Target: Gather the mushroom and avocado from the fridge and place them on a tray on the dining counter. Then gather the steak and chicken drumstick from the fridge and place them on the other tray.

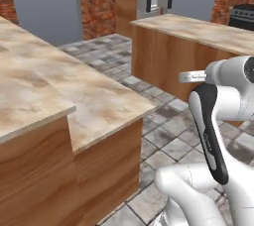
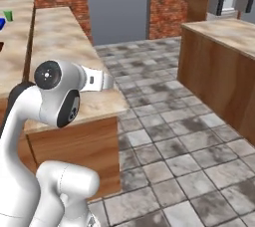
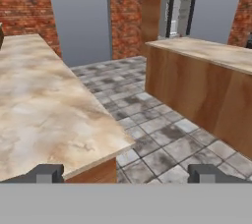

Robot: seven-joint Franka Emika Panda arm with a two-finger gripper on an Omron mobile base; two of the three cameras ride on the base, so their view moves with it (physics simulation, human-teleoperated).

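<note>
Nearest us, our gripper (image 3: 126, 174) stands spread as wide as it goes with nothing between the tips, hanging over the corner of the dining counter (image 3: 44, 105) — a long beige slab with a marble-like mottle on a plain wood-grain front. We judge the risk to be in the drive ahead: the tiled grey aisle between this counter and the shorter island (image 3: 206, 66) is tight, so a careless turn could clip a square corner. Farthest off, the fridge (image 3: 177, 14) shows grey with dark vertical handles between red brick walls.
</note>
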